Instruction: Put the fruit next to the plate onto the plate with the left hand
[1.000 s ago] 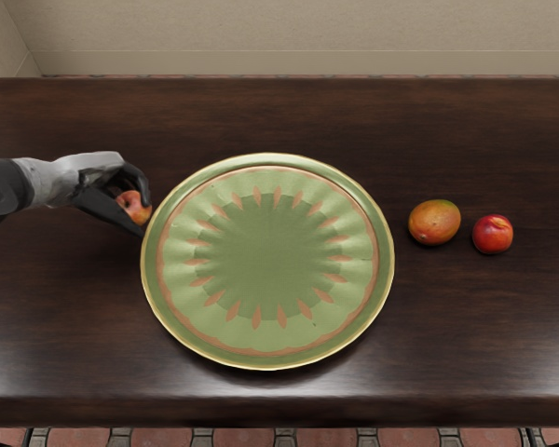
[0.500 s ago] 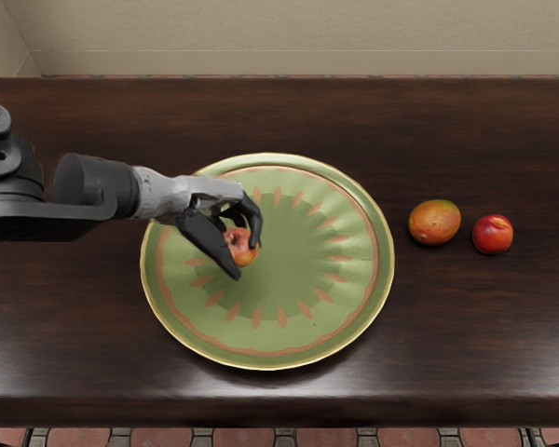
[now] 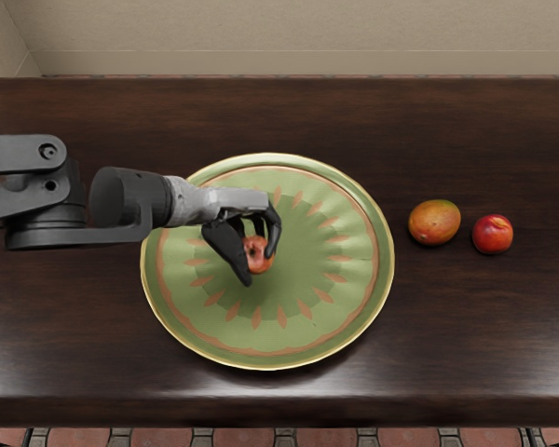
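We are looking down on a dark wooden table (image 3: 466, 354). The left arm (image 3: 130, 197) is reaching in from the table's left edge and extending over the green plate (image 3: 335, 307), which is sitting at the table's middle.

The left hand (image 3: 247, 237) is hanging above the plate's inner field, just left of its centre. Its dark fingers (image 3: 273, 228) are curling down around a small red fruit (image 3: 257, 253), with the thumb pressing from the near-left side, so the hand is gripping the fruit. The fruit is showing between the digits, over the plate's darker green middle. We are unable to tell whether it is touching the plate surface or hanging just above it.

Toward the table's right edge, clear of the plate's gold rim, a mango (image 3: 434, 222) is lying on the wood. A round red fruit (image 3: 493, 234) is resting just beside it, nearer the right edge and not touching it.
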`<state>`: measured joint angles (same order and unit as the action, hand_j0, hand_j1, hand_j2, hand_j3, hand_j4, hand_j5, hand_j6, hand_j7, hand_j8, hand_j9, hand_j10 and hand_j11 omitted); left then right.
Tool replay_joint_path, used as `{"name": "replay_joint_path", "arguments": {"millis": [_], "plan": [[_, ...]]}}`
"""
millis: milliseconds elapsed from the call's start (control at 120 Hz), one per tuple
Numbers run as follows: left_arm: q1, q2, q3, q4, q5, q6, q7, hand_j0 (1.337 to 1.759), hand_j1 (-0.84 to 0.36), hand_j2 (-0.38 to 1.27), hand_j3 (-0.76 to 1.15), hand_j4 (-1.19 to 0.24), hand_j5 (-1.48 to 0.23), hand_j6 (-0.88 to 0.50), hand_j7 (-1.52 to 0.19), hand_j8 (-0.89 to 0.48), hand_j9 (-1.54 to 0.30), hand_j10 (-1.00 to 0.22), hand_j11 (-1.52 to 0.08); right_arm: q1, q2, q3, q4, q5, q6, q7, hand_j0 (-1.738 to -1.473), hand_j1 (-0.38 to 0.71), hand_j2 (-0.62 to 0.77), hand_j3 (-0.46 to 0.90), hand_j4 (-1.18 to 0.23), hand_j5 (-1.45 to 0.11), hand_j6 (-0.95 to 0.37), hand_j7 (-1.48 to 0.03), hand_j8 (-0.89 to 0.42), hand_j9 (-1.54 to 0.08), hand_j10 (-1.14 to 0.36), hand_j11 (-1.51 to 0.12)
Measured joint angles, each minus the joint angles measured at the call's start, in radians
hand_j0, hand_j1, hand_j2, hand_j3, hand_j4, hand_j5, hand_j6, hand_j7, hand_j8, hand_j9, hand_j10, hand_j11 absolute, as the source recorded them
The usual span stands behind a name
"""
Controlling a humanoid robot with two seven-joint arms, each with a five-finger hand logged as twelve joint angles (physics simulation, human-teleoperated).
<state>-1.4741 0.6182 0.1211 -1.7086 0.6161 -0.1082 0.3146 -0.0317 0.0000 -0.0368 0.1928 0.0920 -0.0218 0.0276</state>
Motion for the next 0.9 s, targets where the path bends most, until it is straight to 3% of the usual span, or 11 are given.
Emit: {"name": "replay_joint_path", "arguments": {"millis": [117, 225, 358, 450, 608, 800, 900], "plan": [[0.0, -0.005, 0.0, 0.0, -0.002, 0.015, 0.0, 1.651, -0.36, 0.42, 0.0, -0.8, -1.15, -0.37, -1.08, -0.35, -1.12, -0.89, -1.12, 0.0, 0.0, 0.0, 0.0, 0.0, 0.0, 0.0, -1.658, -0.31, -0.01, 0.0, -0.03, -0.04, -0.03, -0.04, -0.03, -0.04, -0.03, -0.04], [0.001, -0.008, 0.0, 0.0, -0.002, 0.029, -0.001, 1.654, -0.33, 0.3, 0.0, -0.73, -0.99, -0.44, -0.94, -0.41, -0.97, -0.94, -0.97, 0.0, 0.0, 0.0, 0.0, 0.0, 0.0, 0.0, -1.658, -0.31, -0.01, 0.0, -0.03, -0.04, -0.03, -0.04, -0.03, -0.04, -0.03, -0.04], [0.003, -0.008, 0.0, 0.0, -0.001, 0.034, -0.001, 1.656, -0.27, 0.2, 0.0, -0.6, -0.8, -0.44, -0.77, -0.4, -0.79, -0.9, -0.79, 0.0, 0.0, 0.0, 0.0, 0.0, 0.0, 0.0, -1.658, -0.31, -0.01, 0.0, -0.03, -0.04, -0.03, -0.04, -0.03, -0.04, -0.03, -0.04], [0.002, -0.008, -0.001, 0.0, -0.02, 0.032, -0.002, 1.657, -0.18, 0.15, 0.0, -0.5, -0.66, -0.39, -0.64, -0.36, -0.65, -0.7, -0.65, 0.0, 0.0, 0.0, 0.0, 0.0, 0.0, 0.0, -1.658, -0.31, -0.01, 0.0, -0.03, -0.04, -0.03, -0.04, -0.03, -0.04, -0.03, -0.04], [0.0, 0.009, -0.008, 0.001, -0.066, 0.022, -0.003, 1.657, -0.06, 0.1, 0.0, -0.36, -0.48, -0.31, -0.47, -0.29, -0.48, -0.48, -0.48, 0.0, 0.0, 0.0, 0.0, 0.0, 0.0, 0.0, -1.658, -0.31, -0.01, 0.0, -0.03, -0.04, -0.03, -0.04, -0.03, -0.04, -0.03, -0.04], [0.027, 0.142, -0.073, 0.007, -0.237, -0.125, -0.006, 1.658, 0.01, 0.07, 0.0, -0.3, -0.39, -0.27, -0.38, -0.27, -0.39, -0.34, -0.39, 0.0, 0.0, 0.0, 0.0, 0.0, 0.0, 0.0, -1.658, -0.31, -0.01, 0.0, -0.03, -0.04, -0.03, -0.04, -0.03, -0.04, -0.03, -0.04], [0.078, 0.238, -0.123, 0.011, -0.354, -0.251, -0.007, 1.658, 0.02, 0.06, 0.0, -0.28, -0.37, -0.27, -0.36, -0.26, -0.36, -0.31, -0.36, 0.0, 0.0, 0.0, 0.0, 0.0, 0.0, 0.0, -1.658, -0.31, -0.01, 0.0, -0.03, -0.04, -0.03, -0.04, -0.03, -0.04, -0.03, -0.04]]}}
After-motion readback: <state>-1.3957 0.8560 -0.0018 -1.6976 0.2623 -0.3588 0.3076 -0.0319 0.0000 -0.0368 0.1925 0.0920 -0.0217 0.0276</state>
